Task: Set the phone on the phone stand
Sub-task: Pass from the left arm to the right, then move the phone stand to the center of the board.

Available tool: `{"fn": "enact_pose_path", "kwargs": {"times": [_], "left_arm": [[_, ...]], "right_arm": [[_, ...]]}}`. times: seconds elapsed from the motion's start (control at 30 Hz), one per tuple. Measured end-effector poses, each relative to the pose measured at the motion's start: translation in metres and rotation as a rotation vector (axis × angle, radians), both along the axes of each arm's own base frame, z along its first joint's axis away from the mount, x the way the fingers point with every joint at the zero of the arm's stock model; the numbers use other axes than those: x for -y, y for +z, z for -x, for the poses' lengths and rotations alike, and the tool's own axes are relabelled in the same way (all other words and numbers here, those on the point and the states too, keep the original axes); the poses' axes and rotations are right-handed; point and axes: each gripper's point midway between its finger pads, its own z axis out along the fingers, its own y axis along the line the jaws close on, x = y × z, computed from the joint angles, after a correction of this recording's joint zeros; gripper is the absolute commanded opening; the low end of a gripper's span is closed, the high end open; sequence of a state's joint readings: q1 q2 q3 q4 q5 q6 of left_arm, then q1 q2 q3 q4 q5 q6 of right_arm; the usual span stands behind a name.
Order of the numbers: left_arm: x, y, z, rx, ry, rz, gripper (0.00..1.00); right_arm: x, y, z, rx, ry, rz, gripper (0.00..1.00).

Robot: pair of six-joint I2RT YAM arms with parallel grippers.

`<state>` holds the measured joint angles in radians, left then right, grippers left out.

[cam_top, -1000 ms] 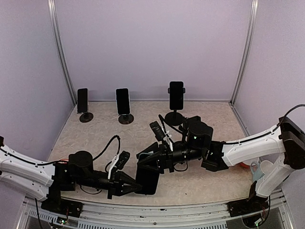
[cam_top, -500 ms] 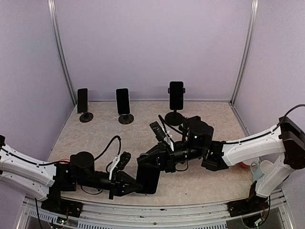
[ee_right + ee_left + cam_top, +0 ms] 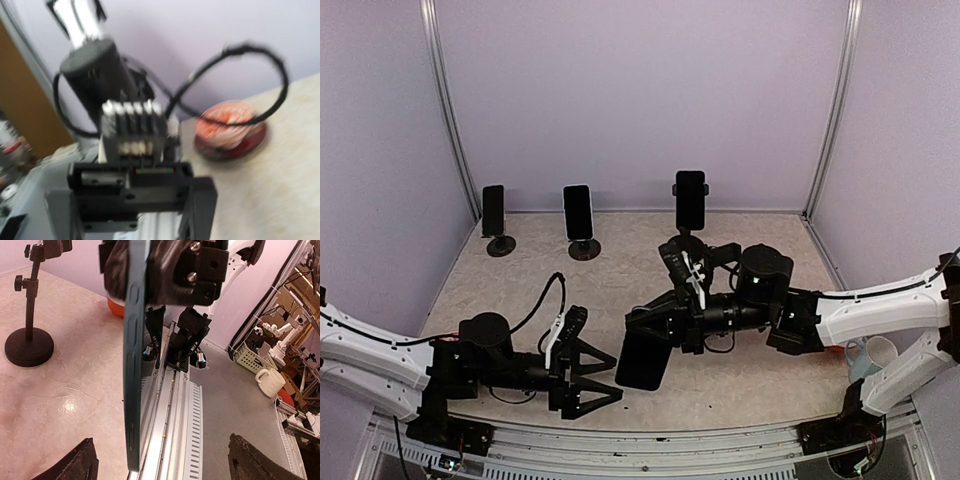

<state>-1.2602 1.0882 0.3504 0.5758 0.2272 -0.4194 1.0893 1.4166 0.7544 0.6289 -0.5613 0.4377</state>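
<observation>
Seen from above, the right fingers [image 3: 655,322] are clamped on the upper end of the black flat phone [image 3: 643,362]. It hangs tilted over the beige speckled tabletop [image 3: 520,290], near the front edge. The left fingers [image 3: 592,357] are spread wide and grip nothing, their tips just beside the phone's left edge. A tall black round-based phone stand [image 3: 688,243] rises behind, at the back.

In the left wrist view the phone [image 3: 132,365] shows edge-on and nearly upright. The right fingers [image 3: 200,270] pinch its top, and the left fingers [image 3: 70,465] sit far apart on either side, not touching it. The stand [image 3: 29,340] is off to the left.

The right wrist view is blurred, so the grip cannot be made out there.
</observation>
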Motion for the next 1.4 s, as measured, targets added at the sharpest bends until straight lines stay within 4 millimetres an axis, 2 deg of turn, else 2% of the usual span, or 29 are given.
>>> {"fn": "enact_pose_path", "kwargs": {"times": [0.13,0.33,0.5,0.63,0.77,0.93,1.4], "left_arm": [[-0.001,0.002,-0.003,0.01,0.019,0.004,0.99],[-0.001,0.002,-0.008,0.016,0.045,0.003,0.99],[0.006,0.006,-0.011,0.017,0.05,0.003,0.99],[0.011,0.003,-0.012,0.012,0.049,-0.01,0.99],[0.013,-0.004,-0.013,0.006,0.048,-0.029,0.99],[0.014,-0.004,-0.014,0.006,0.049,-0.031,0.99],[0.026,0.009,-0.026,0.039,0.092,-0.017,0.99]], "right_arm": [[0.026,0.034,-0.01,0.072,-0.136,-0.057,0.0],[0.082,0.087,-0.024,0.18,-0.379,-0.186,0.0],[0.132,0.117,-0.031,0.232,-0.555,-0.287,0.0],[0.166,0.133,-0.037,0.248,-0.687,-0.347,0.0],[0.193,0.134,-0.047,0.247,-0.819,-0.353,0.0],[0.221,0.122,-0.062,0.231,-0.979,-0.312,0.0],[0.274,0.083,-0.095,0.197,-1.344,-0.185,0.0]]}}
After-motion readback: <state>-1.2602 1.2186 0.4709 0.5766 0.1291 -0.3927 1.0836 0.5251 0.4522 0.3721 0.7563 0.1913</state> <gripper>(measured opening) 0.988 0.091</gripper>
